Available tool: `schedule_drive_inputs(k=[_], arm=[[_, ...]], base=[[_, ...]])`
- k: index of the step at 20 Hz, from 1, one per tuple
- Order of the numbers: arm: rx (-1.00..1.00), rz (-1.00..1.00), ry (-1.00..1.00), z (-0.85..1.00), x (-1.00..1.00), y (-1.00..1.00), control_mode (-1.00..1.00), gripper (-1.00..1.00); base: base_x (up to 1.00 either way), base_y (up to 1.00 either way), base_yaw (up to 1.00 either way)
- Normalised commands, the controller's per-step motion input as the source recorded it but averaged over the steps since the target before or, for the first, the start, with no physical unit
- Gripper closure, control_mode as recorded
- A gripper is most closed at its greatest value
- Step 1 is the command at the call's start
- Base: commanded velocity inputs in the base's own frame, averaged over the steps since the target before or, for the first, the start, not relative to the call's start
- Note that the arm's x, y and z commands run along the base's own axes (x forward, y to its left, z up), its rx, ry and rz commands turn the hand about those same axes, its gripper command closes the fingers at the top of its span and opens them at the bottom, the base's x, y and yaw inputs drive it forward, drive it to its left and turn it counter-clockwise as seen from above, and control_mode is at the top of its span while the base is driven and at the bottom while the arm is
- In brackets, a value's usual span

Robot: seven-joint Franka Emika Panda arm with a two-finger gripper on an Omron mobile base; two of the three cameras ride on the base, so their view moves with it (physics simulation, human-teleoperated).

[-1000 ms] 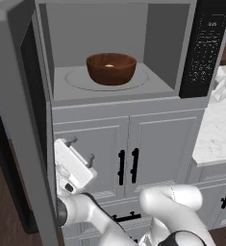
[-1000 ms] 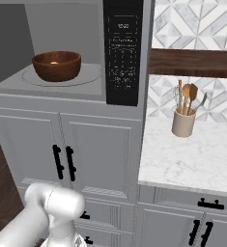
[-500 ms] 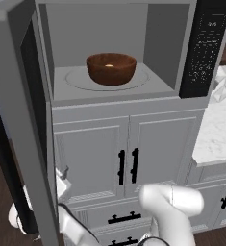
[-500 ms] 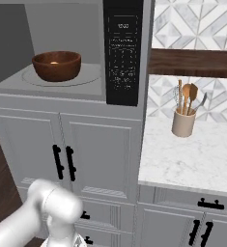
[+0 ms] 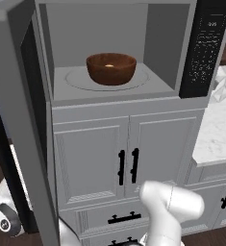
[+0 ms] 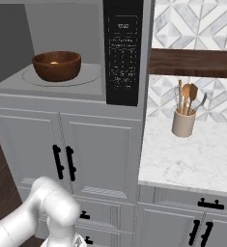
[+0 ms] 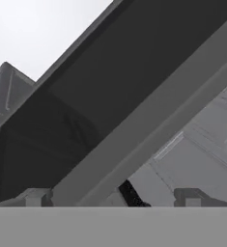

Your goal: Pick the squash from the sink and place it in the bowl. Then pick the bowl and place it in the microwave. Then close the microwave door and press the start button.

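With the bowl [image 5: 111, 68] sitting in the microwave [image 5: 155, 53], the spread, empty tool [image 7: 112, 198] is facing the open door [image 5: 18, 120], which probably wants a broad, steady push shut.

No words or numbers here are clear enough to read. The black control panel [image 6: 122, 53] on the right side of the microwave [image 5: 109, 53] has a small display at its top with pale marks that look like digits, but they are too tiny and blurry to make out. Below it sit rows of little pale dots and marks where the buttons are, and none of them can be read as letters. The same panel shows in the left base view [image 5: 204, 48] just as fuzzy. Nothing else carries any label or sign, except a small round logo badge on the robot arm's joint.
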Motion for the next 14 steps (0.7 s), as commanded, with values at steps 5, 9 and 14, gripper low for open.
schedule_drive_inputs(k=[5, 9, 14], arm=[[0.12, 0.0, -0.13, 0.4, -0.2, -0.06, -1.0, -1.0], [0.27, 0.06, -0.18, 0.08, -0.25, -0.51, -1.0, -1.0], [0.36, 0.17, -0.17, 0.0, -0.16, -0.71, -1.0, -1.0]], base=[[0.0, 0.0, 0.0], [0.0, 0.0, 0.0], [0.0, 0.0, 0.0]])
